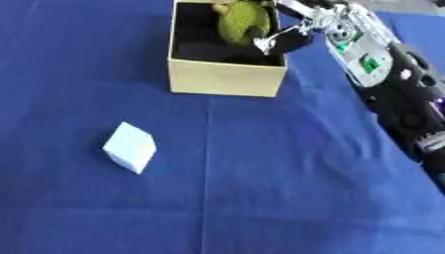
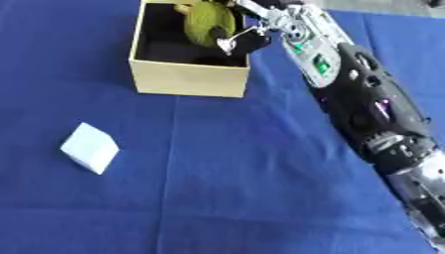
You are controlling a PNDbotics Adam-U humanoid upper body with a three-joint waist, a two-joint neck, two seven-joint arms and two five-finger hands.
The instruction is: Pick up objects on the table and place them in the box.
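Observation:
An open tan cardboard box (image 1: 222, 78) with a dark inside stands at the far middle of the blue cloth. My right arm reaches in from the right, and my right hand (image 1: 291, 34) is over the box's right rim. Its fingers are curled round a yellow-green rounded object (image 1: 242, 20), which sits inside the box opening at the far side. A silver fingertip (image 1: 264, 44) shows just below the object. A white cube (image 1: 130, 147) lies on the cloth at the left, well in front of the box and apart from it. My left hand shows in neither view.
The blue cloth (image 1: 260, 198) covers the whole table, with a fold line running from the box toward the near edge. My right forearm (image 2: 365, 104) crosses the right side of the table.

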